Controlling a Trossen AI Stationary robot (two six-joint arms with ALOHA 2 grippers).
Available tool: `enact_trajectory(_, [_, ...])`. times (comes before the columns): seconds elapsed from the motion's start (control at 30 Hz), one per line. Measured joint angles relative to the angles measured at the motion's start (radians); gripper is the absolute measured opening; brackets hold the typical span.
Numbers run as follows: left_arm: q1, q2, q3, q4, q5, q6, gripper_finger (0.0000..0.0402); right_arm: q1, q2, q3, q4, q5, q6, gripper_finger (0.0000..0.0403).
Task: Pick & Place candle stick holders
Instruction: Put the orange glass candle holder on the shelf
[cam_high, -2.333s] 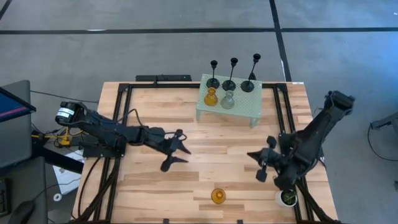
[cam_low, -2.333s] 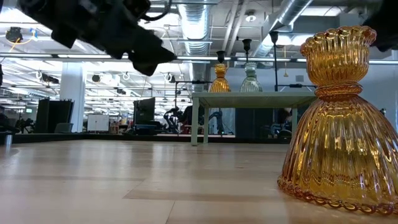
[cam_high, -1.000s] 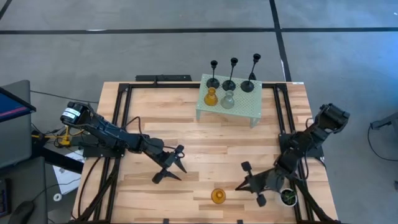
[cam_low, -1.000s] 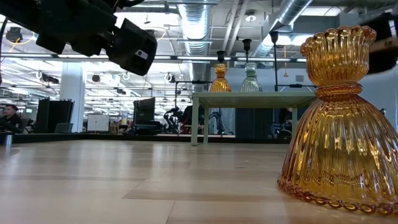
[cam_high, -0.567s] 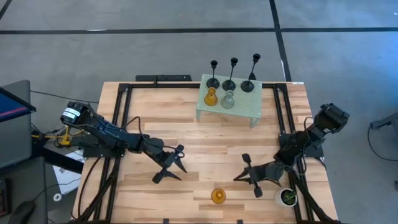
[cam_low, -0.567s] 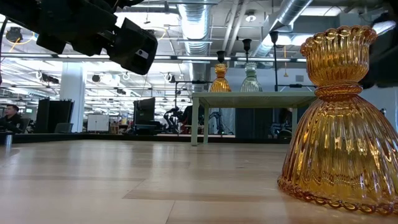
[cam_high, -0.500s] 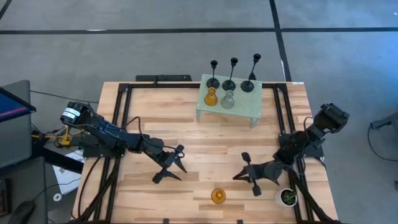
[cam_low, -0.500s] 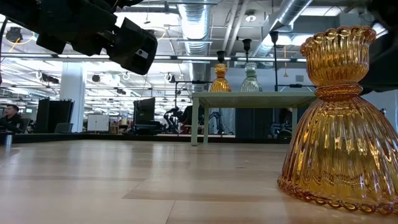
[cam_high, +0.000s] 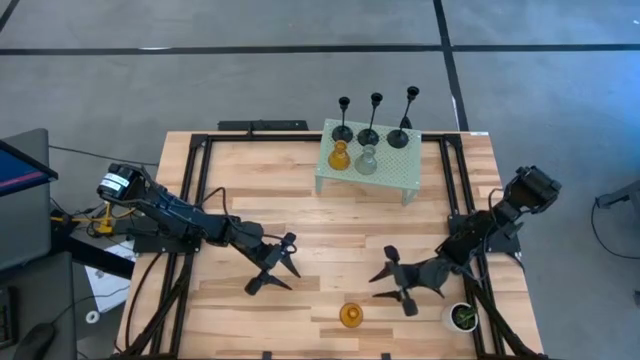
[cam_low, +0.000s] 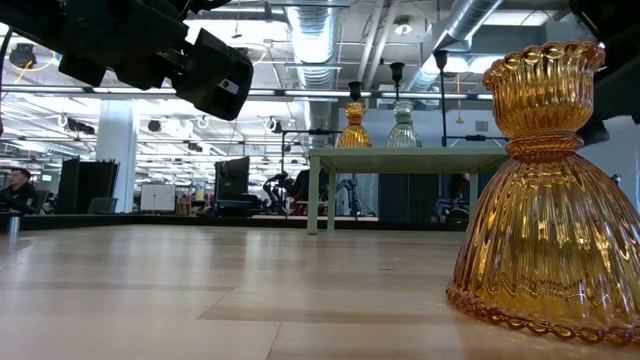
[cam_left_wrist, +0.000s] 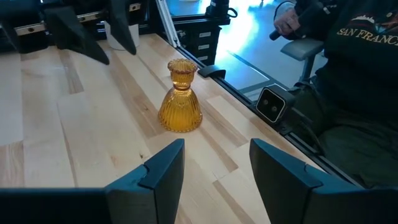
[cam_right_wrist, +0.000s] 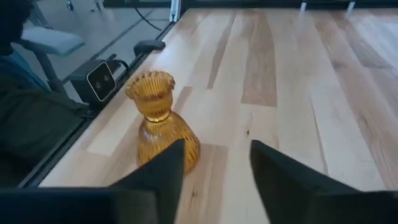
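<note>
While it stood alone near the tabletop's front edge, the amber holder looked like ribbed glass: rigid, slippery, breakable; best taken at its narrow waist. Right gripper open beside it; left gripper open, waiting.

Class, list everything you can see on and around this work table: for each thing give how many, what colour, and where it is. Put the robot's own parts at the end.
Black candle stick holders: three, black, in a row at the back of the raised shelf.
Amber holder on shelf: one, amber, front left of the shelf.
Pale holder: one, grey-green, beside it on the shelf.
Amber holder on table: one, amber, upright near the table's front edge.
Raised shelf: one, pale green, at the table's back.
Potted plant: one, white pot with green plant, front right corner.
Table: one, light wood.
Seated person: one, dark top, beyond the table's front edge.
Left gripper: open, above the table, left of centre.
Right gripper: open, just right of the near amber holder.
</note>
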Motion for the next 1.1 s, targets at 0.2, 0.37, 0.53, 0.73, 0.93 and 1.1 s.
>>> enact_trajectory(0.2, [0.000,0.000,0.000,0.000,0.000,0.000,0.0182,0.000,0.058,0.045,-0.085,-0.002,-0.015,0.0246])
enact_trajectory(0.37, [0.000,0.000,0.000,0.000,0.000,0.000,0.0182,0.000,0.226,0.129,-0.016,-0.011,-0.059,0.0245])
enact_trajectory(0.53, [0.000,0.000,0.000,0.000,0.000,0.000,0.0182,0.000,0.332,0.235,-0.012,-0.057,-0.061,0.0234])
enact_trajectory(0.73, [0.000,0.000,0.000,0.000,0.000,0.000,0.0182,0.001,0.379,0.328,-0.013,-0.131,-0.061,0.0228])
enact_trajectory(0.93, [0.000,0.000,0.000,0.000,0.000,0.000,0.0182,-0.006,0.377,0.356,-0.013,-0.140,-0.049,0.0228])
enact_trajectory(1.1, [0.000,0.000,0.000,0.000,0.000,0.000,0.0182,-0.020,0.377,0.373,-0.011,-0.177,-0.041,0.0228])
